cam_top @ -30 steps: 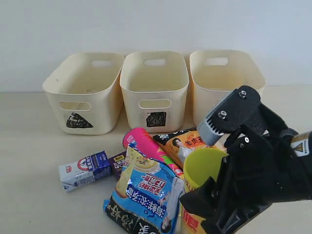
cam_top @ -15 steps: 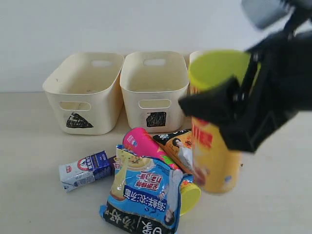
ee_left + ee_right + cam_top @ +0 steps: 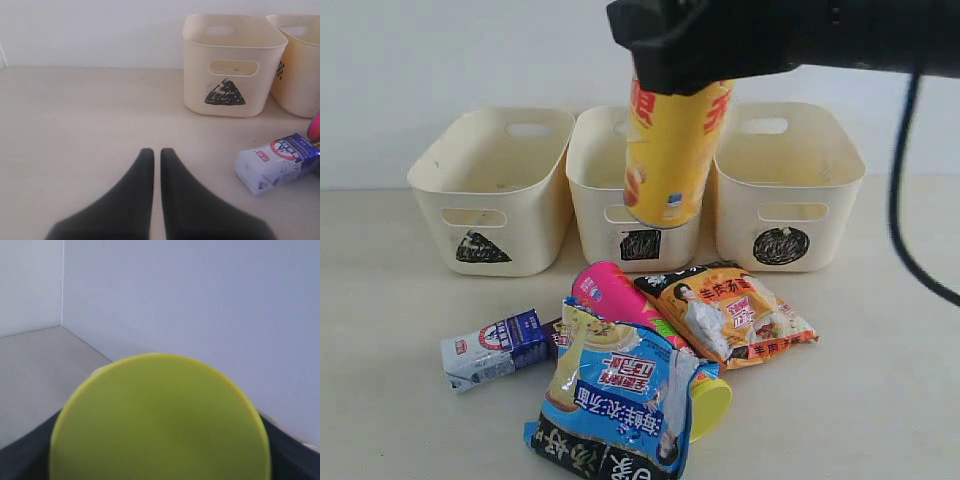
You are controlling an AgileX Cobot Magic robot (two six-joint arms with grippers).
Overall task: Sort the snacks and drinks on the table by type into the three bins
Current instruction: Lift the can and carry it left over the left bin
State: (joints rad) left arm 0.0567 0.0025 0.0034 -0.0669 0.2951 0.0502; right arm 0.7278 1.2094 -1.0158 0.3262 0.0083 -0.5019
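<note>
Triangle [image 3: 481, 248], square [image 3: 640, 244], circle [image 3: 780, 245] on bins [image 3: 525, 225]

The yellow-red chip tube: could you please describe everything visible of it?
The yellow-red chip tube is a glossy cylinder, yellow with red print, slightly tilted, held aloft by the right gripper, which hides its top. Its yellow lid fills the lower middle of the right wrist view. It shows in front of the square-marked bin.
</note>
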